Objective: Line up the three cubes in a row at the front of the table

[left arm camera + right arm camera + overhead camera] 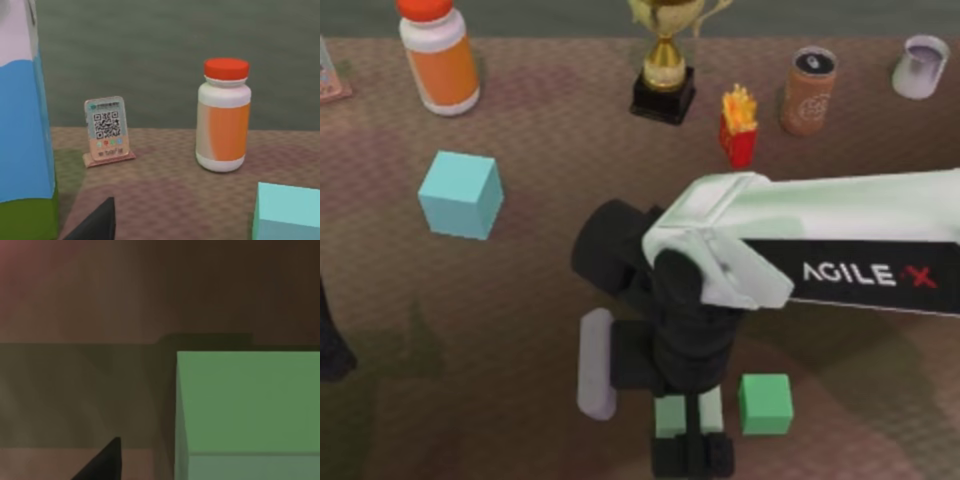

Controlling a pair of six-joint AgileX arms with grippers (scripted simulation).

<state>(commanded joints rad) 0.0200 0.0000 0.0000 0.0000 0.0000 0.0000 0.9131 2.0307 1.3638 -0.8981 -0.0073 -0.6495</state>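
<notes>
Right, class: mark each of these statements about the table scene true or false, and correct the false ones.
1. The large light-blue cube sits at the table's left. True.
2. The right pincer is at the pale mint-green cube. True.
3. The small bright-green cube is stacked on the mint one. False: it rests beside it on the brown woven-patterned table.
4. The orange bottle with a red cap lies on its side. False: it stands upright.
5. All three cubes form a row. False: the blue one is apart.
</notes>
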